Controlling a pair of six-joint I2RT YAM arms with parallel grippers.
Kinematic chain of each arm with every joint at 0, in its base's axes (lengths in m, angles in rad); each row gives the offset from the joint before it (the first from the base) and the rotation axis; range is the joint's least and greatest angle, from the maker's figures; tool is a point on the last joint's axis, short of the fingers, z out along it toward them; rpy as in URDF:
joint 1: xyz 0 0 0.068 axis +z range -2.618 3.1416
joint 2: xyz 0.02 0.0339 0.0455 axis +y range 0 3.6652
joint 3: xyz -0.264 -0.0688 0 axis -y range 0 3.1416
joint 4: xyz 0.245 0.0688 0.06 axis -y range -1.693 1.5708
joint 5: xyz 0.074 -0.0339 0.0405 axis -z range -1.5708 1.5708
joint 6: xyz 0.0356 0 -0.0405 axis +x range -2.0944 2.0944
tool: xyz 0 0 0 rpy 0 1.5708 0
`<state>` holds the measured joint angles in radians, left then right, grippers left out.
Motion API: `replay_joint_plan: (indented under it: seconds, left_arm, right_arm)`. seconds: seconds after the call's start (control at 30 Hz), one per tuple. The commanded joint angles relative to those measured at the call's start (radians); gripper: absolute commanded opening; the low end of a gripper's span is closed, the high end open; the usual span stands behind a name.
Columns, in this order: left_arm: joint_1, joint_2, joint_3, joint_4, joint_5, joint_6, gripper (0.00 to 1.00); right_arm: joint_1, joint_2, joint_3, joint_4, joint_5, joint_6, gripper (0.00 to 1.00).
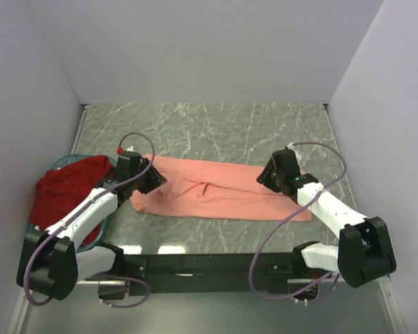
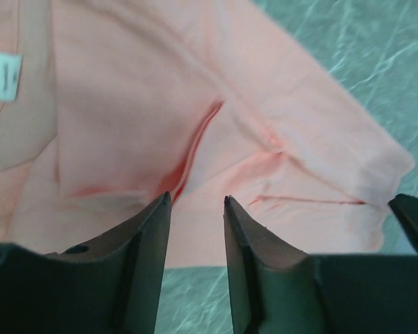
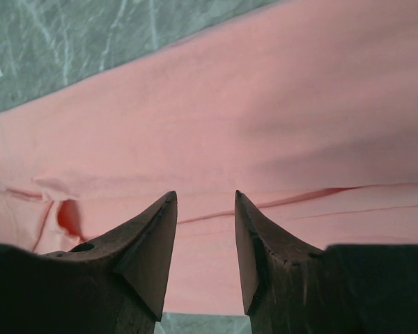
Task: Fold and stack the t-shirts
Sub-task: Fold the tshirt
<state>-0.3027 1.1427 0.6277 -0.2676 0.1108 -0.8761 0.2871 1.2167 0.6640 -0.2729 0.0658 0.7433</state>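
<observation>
Altogether there are two t-shirts, two arms and one basket on the green marbled table top [image 1: 216,129].

The plain salmon-pink cotton t-shirt [image 1: 223,191] lies flat across the middle of the table, folded into a long strip that runs from left to right. The plain dark red cotton t-shirt [image 1: 66,184] is bunched up in the teal round basket [image 1: 60,164] at the left edge, spilling over the rim. The two shirts are apart and not stacked.

The left gripper [image 1: 152,179] is at the left end of the pink strip. In the left wrist view its two dark fingers [image 2: 153,236] stand partly apart with a clear gap. Nothing sits between them, and the pink cloth with its creases and one sleeve fold lies just past the tips. A small white label [image 2: 0,75] shows on the cloth at the upper left of that view.

The right gripper [image 1: 263,177] is at the right end of the same strip. In the right wrist view its fingers [image 3: 150,243] are also parted about halfway. The gap is free, and the pink fabric with its layered folded edges lies beneath and beyond the tips. Whether the tips touch the cloth cannot be told.

Neither gripper holds anything.
</observation>
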Motion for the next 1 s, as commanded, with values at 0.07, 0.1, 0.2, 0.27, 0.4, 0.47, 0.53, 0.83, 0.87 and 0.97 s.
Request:
replay_joint_plan:
  seconds: [0.07,0.1,0.2,0.27,0.4,0.47,0.53,0.83,0.87,0.97]
  left_arm:
    - [-0.003,0.044,0.109,-0.007,-0.078,-0.009,0.4]
    - [-0.003,0.069,0.115,-0.012,-0.106,-0.012,0.38]
    - [-0.009,0.13,0.13,-0.03,-0.141,-0.029,0.31]
    - [-0.019,0.144,0.103,-0.018,-0.151,-0.046,0.29]
    - [-0.03,0.123,0.012,0.051,-0.12,-0.072,0.27]
    - [-0.039,0.115,-0.022,0.068,-0.12,-0.08,0.24]
    - [-0.047,0.085,-0.054,0.082,-0.106,-0.081,0.19]
    - [-0.069,-0.004,-0.123,0.108,-0.068,-0.069,0.11]
    - [-0.07,-0.006,-0.123,0.1,-0.065,-0.067,0.11]
    - [-0.072,-0.033,-0.129,0.071,-0.065,-0.06,0.08]
  right_arm:
    - [0.066,0.007,0.071,0.008,0.055,0.019,0.45]
    - [0.073,0.01,0.075,0.008,0.057,0.018,0.45]
    - [0.086,0.014,0.082,0.008,0.052,0.014,0.45]
    - [0.092,0.009,0.083,0.006,0.046,0.011,0.45]
    - [0.107,-0.02,0.068,0.005,0.035,0.002,0.45]
    - [0.115,-0.032,0.065,0.0,0.037,-0.004,0.44]
    - [0.118,-0.051,0.06,-0.009,0.037,-0.015,0.44]
    - [0.121,-0.077,0.026,-0.003,0.031,-0.038,0.44]
    - [0.121,-0.077,0.025,-0.002,0.031,-0.038,0.44]
    - [0.121,-0.082,0.013,0.009,0.028,-0.036,0.44]
